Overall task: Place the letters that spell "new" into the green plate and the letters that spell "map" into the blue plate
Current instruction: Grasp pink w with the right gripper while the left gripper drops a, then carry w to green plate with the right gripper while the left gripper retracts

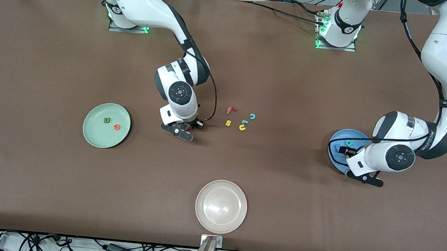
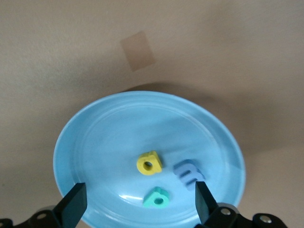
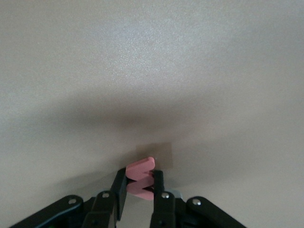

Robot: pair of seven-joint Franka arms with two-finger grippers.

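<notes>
My right gripper (image 3: 139, 183) is shut on the salmon-red "w" (image 3: 140, 168), low over the bare table beside the loose letters; in the front view that gripper (image 1: 198, 124) hides the letter. The green plate (image 1: 93, 132) holds the dark green "n" (image 1: 107, 120) and the orange "e" (image 1: 117, 127). My left gripper (image 2: 138, 204) hangs open over the blue plate (image 2: 95, 123), where the yellow "p" (image 2: 149, 163), blue "m" (image 2: 189, 173) and teal "a" (image 2: 156, 198) lie. In the front view the left arm covers much of the blue plate (image 1: 334, 143).
Loose letters lie mid-table: a red "f" (image 1: 230, 110), a teal "c" (image 1: 252, 116), a yellow "s" (image 1: 228, 122), a yellow "u" (image 1: 242, 128) and a small teal piece (image 1: 243, 121). A cream-white plate (image 1: 221, 206) stands nearest the front camera.
</notes>
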